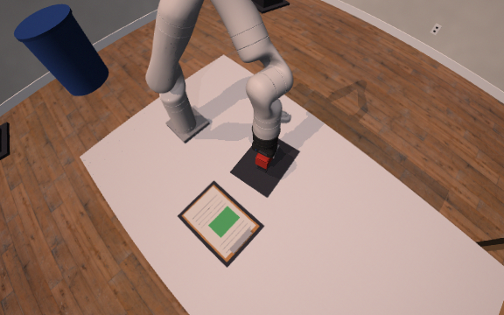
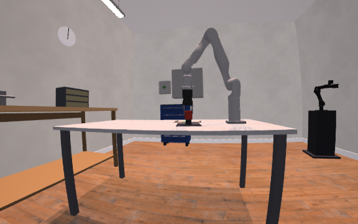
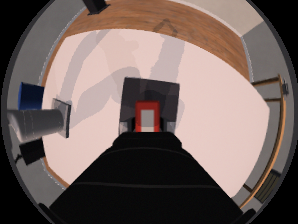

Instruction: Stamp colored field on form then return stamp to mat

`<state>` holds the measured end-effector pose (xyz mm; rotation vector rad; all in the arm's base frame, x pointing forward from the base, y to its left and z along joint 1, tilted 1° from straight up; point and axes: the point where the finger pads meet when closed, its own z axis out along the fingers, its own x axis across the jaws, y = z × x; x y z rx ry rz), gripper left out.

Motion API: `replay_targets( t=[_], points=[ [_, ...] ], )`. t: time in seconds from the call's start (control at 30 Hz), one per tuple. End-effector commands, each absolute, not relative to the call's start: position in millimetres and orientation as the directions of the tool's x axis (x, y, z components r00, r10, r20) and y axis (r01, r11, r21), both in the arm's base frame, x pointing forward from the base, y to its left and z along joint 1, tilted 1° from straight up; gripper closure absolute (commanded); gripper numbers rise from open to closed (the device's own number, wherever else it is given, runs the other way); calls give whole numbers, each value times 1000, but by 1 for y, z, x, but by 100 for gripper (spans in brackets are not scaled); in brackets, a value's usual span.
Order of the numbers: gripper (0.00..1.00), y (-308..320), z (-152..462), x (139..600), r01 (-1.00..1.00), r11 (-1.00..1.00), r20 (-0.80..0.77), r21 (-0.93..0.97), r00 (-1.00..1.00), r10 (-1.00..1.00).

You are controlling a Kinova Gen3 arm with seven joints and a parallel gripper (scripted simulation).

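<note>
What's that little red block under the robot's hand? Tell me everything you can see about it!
The small red block-shaped stamp looks boxy, with smooth plain sides. It stands upright on the dark square mat, on the white table. The black gripper hangs right over it with its fingers closed in on both sides of it; whether they touch the stamp cannot be told. The stamp sits apart from the form with the green field. In the wrist view its middle looks paler.
</note>
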<state>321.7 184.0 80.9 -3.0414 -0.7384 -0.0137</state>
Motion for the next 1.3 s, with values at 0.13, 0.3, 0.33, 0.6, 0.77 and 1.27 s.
replay_targets(
  t=[0.13, 0.3, 0.33, 0.6, 0.77, 1.27],
  points=[
    [0, 184, 80, 322, 458, -889, 11, -9, 889, 458],
    [0, 184, 79, 322, 458, -889, 11, -9, 889, 458],
    [0, 184, 79, 322, 458, -889, 11, -9, 889, 458],
    [0, 184, 77, 322, 458, -889, 11, -9, 889, 458],
    [0, 184, 76, 322, 458, -889, 11, -9, 889, 458],
    [0, 184, 73, 322, 458, -889, 11, -9, 889, 458]
  ],
)
